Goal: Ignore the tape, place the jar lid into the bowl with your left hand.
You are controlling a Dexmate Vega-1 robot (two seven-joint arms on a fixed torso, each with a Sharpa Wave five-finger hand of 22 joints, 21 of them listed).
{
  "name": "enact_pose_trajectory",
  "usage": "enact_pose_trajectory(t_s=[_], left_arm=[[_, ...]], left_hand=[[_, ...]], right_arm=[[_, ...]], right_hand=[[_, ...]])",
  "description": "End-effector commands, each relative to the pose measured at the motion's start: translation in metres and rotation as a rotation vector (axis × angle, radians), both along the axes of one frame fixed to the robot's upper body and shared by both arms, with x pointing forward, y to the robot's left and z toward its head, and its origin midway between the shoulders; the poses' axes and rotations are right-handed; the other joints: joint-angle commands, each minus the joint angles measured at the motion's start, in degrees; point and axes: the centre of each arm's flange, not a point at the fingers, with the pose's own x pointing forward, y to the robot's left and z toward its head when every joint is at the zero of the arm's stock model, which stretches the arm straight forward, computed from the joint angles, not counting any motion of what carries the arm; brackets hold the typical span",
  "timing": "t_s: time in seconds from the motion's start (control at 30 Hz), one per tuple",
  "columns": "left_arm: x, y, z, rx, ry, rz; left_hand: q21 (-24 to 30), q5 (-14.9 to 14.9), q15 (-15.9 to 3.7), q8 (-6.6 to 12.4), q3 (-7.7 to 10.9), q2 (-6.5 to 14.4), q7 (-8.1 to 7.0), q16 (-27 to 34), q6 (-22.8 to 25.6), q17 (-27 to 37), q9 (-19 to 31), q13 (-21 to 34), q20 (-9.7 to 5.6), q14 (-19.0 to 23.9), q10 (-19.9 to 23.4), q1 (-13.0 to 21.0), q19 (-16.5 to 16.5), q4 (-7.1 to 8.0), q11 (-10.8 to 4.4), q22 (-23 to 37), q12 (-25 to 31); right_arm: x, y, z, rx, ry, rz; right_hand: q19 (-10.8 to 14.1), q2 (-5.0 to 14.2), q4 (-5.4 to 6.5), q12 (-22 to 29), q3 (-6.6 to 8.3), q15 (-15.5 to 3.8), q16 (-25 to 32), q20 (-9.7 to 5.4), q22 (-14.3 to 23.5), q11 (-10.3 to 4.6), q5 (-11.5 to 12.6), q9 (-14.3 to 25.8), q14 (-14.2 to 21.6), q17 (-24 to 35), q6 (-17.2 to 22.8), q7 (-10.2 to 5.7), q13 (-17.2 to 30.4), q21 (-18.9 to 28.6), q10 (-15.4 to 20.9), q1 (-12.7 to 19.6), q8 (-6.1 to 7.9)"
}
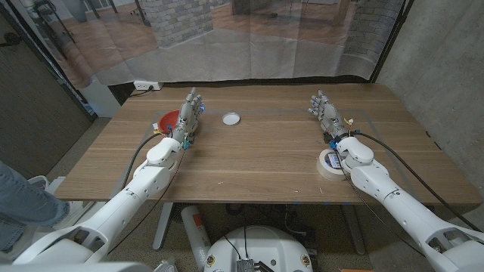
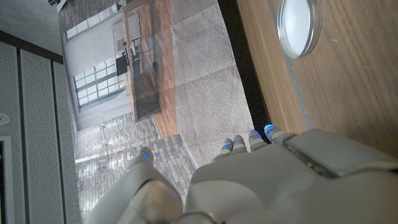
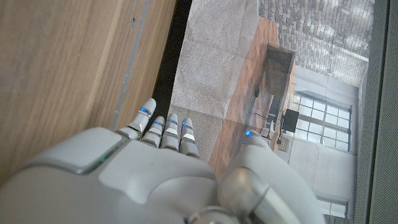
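A white round jar lid lies on the wooden table toward the far middle; it also appears in the left wrist view, jar lid. A red bowl sits at the far left, partly hidden behind my left hand. That hand stands with fingers straight, holding nothing, between the bowl and the lid. Its back, my left hand, fills the lower part of the wrist view. My right hand stands open at the far right, holding nothing. A roll of white tape lies beside my right forearm.
The table's far edge runs just beyond both hands, with a printed backdrop behind it. A concrete wall stands to the right. A person's leg in jeans is at the left edge. Black cables trail along both forearms.
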Motion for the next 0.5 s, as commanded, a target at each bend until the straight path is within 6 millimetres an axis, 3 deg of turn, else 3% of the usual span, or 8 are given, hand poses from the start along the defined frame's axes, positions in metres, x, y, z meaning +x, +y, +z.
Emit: enact_pose_trajectory(t_s=[0.03, 0.33, 0.5], left_arm=[[-0.0035, 0.0004, -0.0032, -0.030, -0.011, -0.014], [-0.0052, -0.0020, -0.0025, -0.021, -0.022, -0.004], [-0.0050, -0.0028, 0.0006, -0.003, -0.032, 0.009]], left_hand=[[1.0, 0.9, 0.13, 0.50, -0.04, 0.3, 0.78, 0.7, -4.1, 0.0, 0.1, 0.1, 0.37, -4.0, -4.1, 0.9, -5.0, -0.38, 0.32, 0.0, 0.9], [0.9, 1.2, 0.04, 0.83, -0.24, 0.5, 0.84, 0.8, -2.8, 0.0, 0.1, 0.1, -0.04, -3.0, -2.9, 1.4, -4.7, -0.69, 0.30, 0.0, 1.2], [0.9, 1.8, 0.31, 1.53, -0.12, 1.7, 0.93, 1.1, 0.2, -0.1, 0.1, 0.0, -1.92, -0.3, 0.3, 2.8, -4.0, -1.25, 0.67, 0.0, 1.9]], right_arm=[[-0.0047, 0.0020, -0.0081, 0.009, 0.009, 0.004], [-0.0059, 0.0009, -0.0087, 0.012, 0.015, 0.004], [-0.0076, 0.0022, -0.0096, 0.019, 0.007, 0.010]], right_hand=[[0.0, 0.05, -0.18, 0.4, 0.36, 0.30, 0.3, -1.92, 0.3, 0.02, 0.4, 0.1, 0.1, 0.1, 0.4, -0.07, 0.1, 0.1, 0.8, 0.3, 0.30], [0.2, 0.17, -0.31, 0.5, 0.36, 0.27, 0.4, -1.85, 0.3, -0.13, 0.4, 0.1, 0.4, -0.1, 0.5, -0.09, 0.1, -0.3, 1.2, 0.4, 0.30], [0.4, 0.22, -0.38, 0.5, 0.33, 0.27, 0.5, -1.84, 0.3, -0.15, 0.3, 0.1, 0.6, -0.3, 0.6, -0.15, 0.1, -0.5, 1.4, 0.4, 0.32]])
